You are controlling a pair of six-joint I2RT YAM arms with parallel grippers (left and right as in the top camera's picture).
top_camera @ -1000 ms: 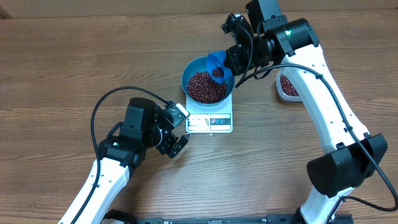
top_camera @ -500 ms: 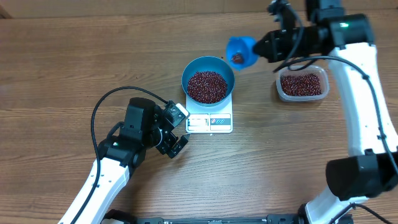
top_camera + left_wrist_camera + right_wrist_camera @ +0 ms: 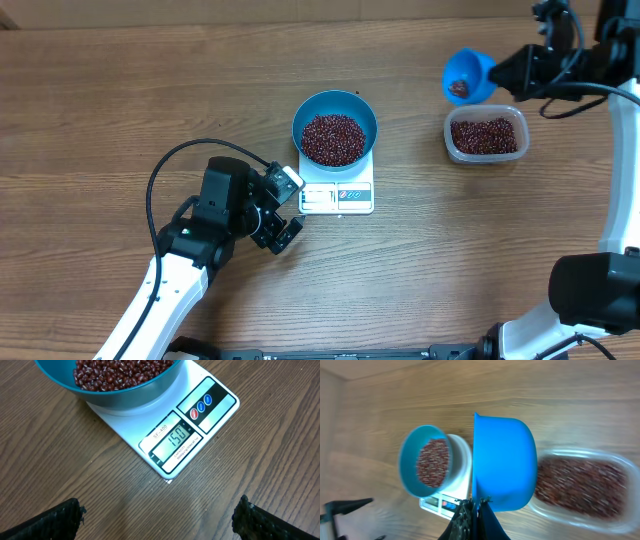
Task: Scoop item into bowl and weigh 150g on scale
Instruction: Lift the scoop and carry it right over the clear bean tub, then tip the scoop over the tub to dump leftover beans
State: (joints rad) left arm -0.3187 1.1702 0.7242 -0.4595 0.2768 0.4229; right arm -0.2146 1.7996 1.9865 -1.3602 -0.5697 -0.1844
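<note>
Overhead, upper right: my right gripper [image 3: 503, 72] pinches the scoop [image 3: 468, 75], tub [image 3: 449, 137] just below it, well right of the bowl [image 3: 297, 125] of beans [image 3: 333, 138] on the scale [image 3: 337, 197] at centre; left gripper [image 3: 290, 208] gapes empty, nearer.

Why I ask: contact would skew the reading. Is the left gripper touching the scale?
Apart. The left wrist view shows wooden table between the open left gripper and the scale.
</note>
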